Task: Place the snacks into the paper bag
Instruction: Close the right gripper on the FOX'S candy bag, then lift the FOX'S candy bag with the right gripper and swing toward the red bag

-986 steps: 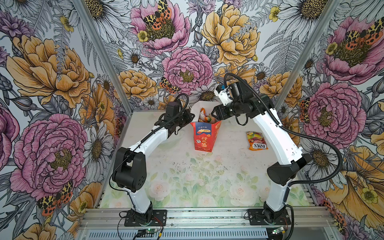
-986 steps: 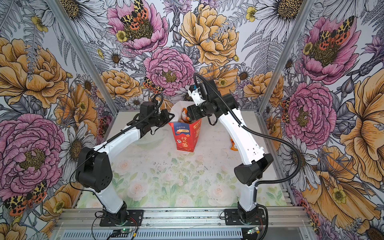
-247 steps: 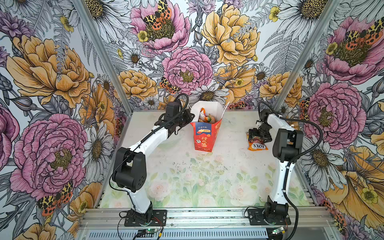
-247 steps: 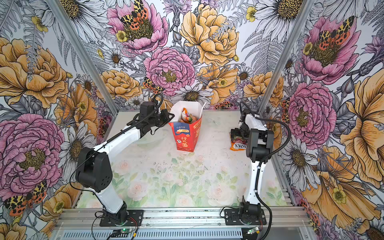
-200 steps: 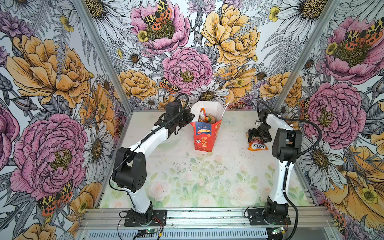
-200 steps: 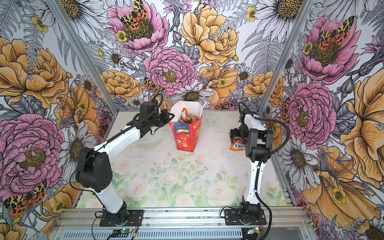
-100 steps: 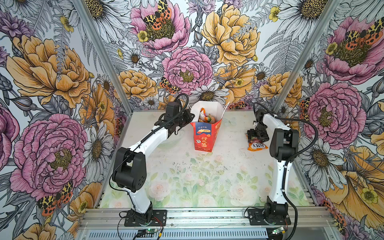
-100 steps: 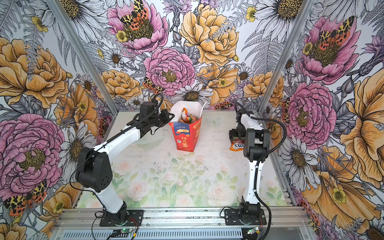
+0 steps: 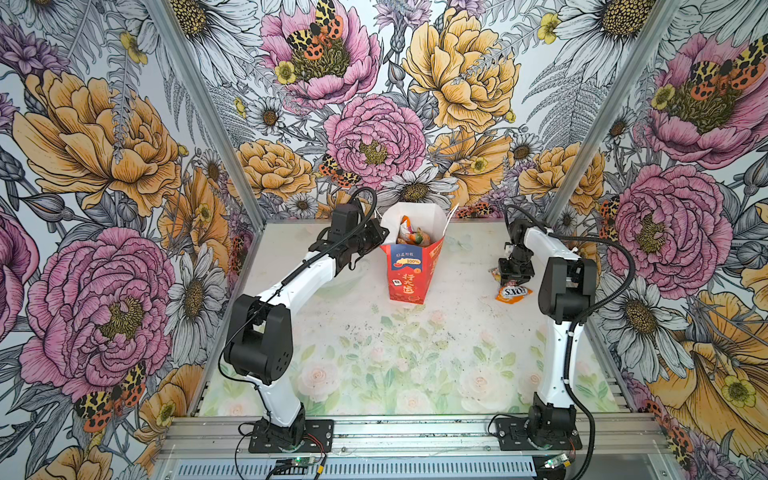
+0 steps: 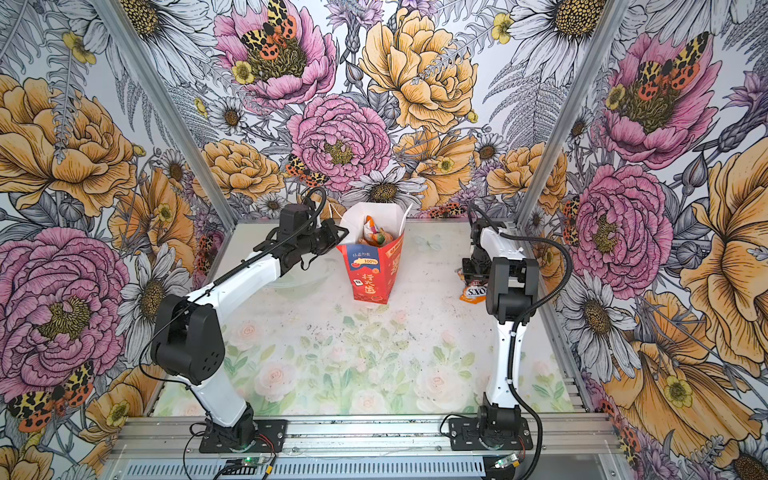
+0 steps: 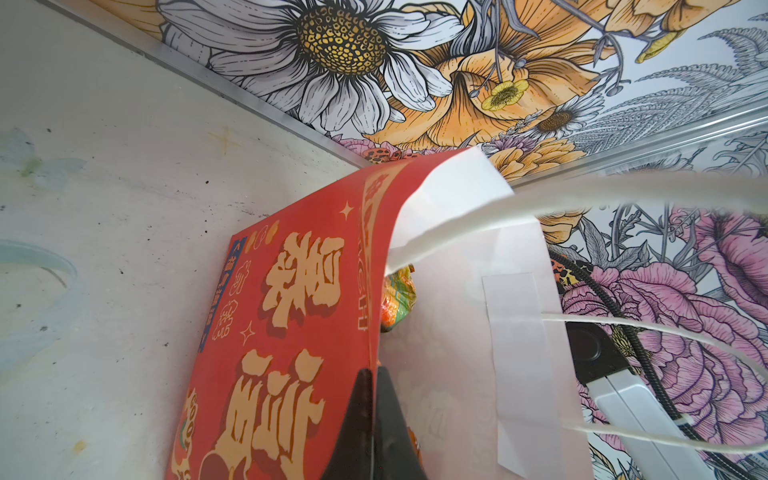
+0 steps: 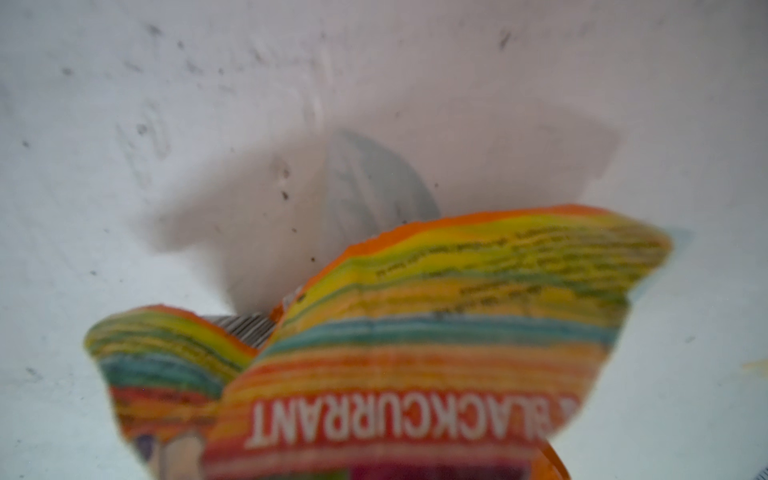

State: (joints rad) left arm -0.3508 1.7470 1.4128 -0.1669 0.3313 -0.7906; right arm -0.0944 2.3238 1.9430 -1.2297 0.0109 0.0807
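Right claw (image 9: 515, 275) down from paper bag (image 9: 409, 278) onto FOX'S packet (image 9: 514, 292), grip I can't tell, left claw (image 11: 372, 384) clamping the bag's rim

You have a pale tabletop (image 9: 374, 353) printed with faint roses and leaves and speckled with dark marks, filling the lower centre of both top views. Walls (image 9: 374, 137) papered with big pink and orange flowers rise behind and at both sides, joined by slanting aluminium posts (image 9: 199, 95). A ribbed metal rail (image 9: 415, 432) runs along the bottom edge.
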